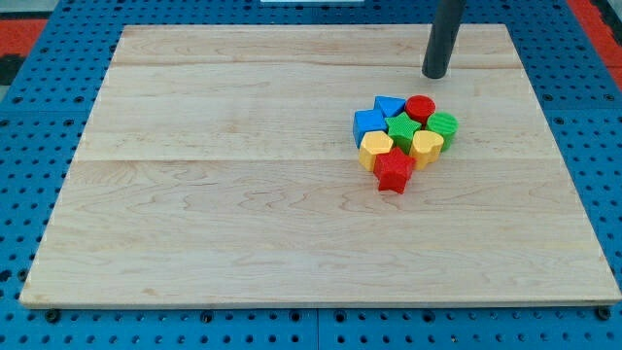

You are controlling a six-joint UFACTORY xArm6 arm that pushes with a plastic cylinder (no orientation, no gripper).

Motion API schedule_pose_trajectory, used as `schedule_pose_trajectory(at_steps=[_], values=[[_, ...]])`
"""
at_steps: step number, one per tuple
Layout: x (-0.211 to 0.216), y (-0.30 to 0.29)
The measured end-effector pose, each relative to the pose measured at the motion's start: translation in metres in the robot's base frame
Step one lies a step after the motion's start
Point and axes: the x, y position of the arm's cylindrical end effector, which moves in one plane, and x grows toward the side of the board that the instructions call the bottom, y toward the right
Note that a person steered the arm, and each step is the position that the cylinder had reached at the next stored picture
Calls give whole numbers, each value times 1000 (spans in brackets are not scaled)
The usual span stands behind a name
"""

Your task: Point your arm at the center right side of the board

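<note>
My tip [434, 75] is the lower end of a dark rod that comes down from the view's top, right of centre. It stands on the wooden board [243, 194], just above a tight cluster of blocks and apart from it. The cluster holds a blue triangle [390, 105], a red cylinder [420, 107], a blue cube [368, 123], a green star [402, 128], a green cylinder [442, 126], a yellow hexagon [375, 149], a yellow heart [426, 146] and a red star [393, 171].
The board lies on a blue perforated base [29, 146] that shows on all sides. A red area [29, 19] shows at the view's top left corner and another [598, 15] at the top right.
</note>
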Motion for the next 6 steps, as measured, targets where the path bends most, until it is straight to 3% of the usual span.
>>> schedule_pose_trajectory(at_steps=[1,3,4,6], values=[[0,6],[-1,102],[37,138],[108,80]])
